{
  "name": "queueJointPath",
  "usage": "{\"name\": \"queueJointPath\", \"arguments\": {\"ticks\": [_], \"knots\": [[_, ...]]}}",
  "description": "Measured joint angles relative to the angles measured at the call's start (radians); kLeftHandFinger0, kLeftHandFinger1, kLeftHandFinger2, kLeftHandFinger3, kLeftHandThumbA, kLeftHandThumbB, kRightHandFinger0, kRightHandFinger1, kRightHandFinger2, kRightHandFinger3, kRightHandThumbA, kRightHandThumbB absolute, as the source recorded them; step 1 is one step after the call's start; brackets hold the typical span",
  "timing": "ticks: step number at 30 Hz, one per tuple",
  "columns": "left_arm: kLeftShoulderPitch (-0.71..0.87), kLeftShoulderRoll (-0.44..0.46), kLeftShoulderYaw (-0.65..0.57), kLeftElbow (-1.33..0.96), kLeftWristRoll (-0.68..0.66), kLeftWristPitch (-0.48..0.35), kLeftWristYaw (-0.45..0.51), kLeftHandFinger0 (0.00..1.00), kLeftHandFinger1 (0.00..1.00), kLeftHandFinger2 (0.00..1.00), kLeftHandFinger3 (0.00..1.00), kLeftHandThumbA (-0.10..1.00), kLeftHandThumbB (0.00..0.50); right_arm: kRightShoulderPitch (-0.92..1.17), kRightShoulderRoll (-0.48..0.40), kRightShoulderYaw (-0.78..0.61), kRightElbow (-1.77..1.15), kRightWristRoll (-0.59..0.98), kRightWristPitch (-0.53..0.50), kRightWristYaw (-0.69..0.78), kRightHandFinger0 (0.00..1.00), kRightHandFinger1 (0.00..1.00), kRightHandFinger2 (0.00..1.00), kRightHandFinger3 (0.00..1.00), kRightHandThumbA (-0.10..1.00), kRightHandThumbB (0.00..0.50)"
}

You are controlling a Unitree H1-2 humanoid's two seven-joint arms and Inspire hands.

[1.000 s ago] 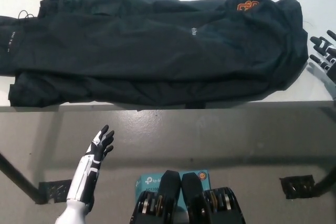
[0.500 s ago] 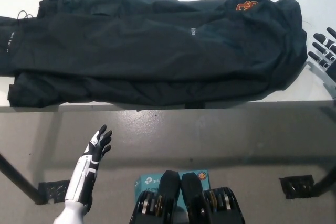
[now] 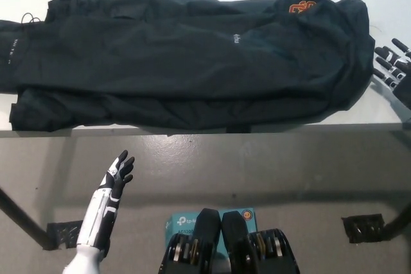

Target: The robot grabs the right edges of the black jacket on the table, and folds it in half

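A black jacket [image 3: 186,62] lies spread across the white table [image 3: 385,110], with an orange logo [image 3: 300,7] near its upper right. My black right hand [image 3: 395,65] hovers open at the picture's right edge, just beside the jacket's right edge and apart from it. My white left hand [image 3: 115,174] rests open below the table's front edge at the lower left, holding nothing.
The table's front edge [image 3: 205,131] runs across the middle of the view, with grey floor below it. A teal box [image 3: 183,221] lies on the floor near the bottom middle. Dark table feet [image 3: 366,228] stand at the lower right and lower left.
My right hand has barely moved. My left hand has drifted a little left.
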Motion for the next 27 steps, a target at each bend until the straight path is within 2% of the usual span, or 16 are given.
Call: {"name": "queueJointPath", "arguments": {"ticks": [5, 7, 15, 19, 24, 25, 27], "knots": [[0.000, 0.000, 0.000, 0.000, 0.007, -0.006, 0.000, 1.00, 1.00, 1.00, 1.00, 1.00, 0.297, 0.000, 0.001, 0.012, -0.011, -0.089, -0.021, -0.004, 1.00, 1.00, 1.00, 1.00, 1.00, 0.369], [0.000, 0.000, 0.000, 0.000, 0.009, -0.007, 0.000, 1.00, 1.00, 1.00, 1.00, 1.00, 0.300, 0.000, 0.002, 0.013, -0.020, -0.121, -0.026, -0.007, 1.00, 1.00, 1.00, 1.00, 1.00, 0.343], [0.000, 0.001, 0.001, 0.000, 0.015, -0.013, 0.000, 1.00, 1.00, 1.00, 1.00, 1.00, 0.309, 0.000, 0.010, -0.004, -0.056, -0.198, -0.031, -0.012, 1.00, 1.00, 1.00, 1.00, 1.00, 0.341], [0.000, 0.001, 0.000, 0.000, 0.015, -0.014, 0.000, 1.00, 1.00, 1.00, 1.00, 1.00, 0.296, 0.000, 0.011, -0.016, -0.056, -0.226, -0.032, -0.011, 1.00, 1.00, 1.00, 1.00, 1.00, 0.360], [0.000, 0.001, 0.000, 0.000, 0.017, -0.016, 0.000, 1.00, 1.00, 1.00, 1.00, 1.00, 0.290, 0.000, 0.019, -0.023, -0.044, -0.256, -0.032, -0.010, 1.00, 1.00, 1.00, 1.00, 0.99, 0.353], [0.000, 0.001, 0.000, 0.000, 0.018, -0.017, 0.000, 1.00, 1.00, 1.00, 1.00, 1.00, 0.297, 0.000, 0.022, -0.025, -0.042, -0.260, -0.032, -0.010, 1.00, 1.00, 1.00, 1.00, 1.00, 0.325], [0.000, 0.001, 0.001, 0.001, 0.018, -0.018, 0.000, 1.00, 1.00, 1.00, 1.00, 1.00, 0.308, 0.000, 0.030, -0.029, -0.038, -0.267, -0.033, -0.007, 1.00, 1.00, 1.00, 1.00, 1.00, 0.338]]}}
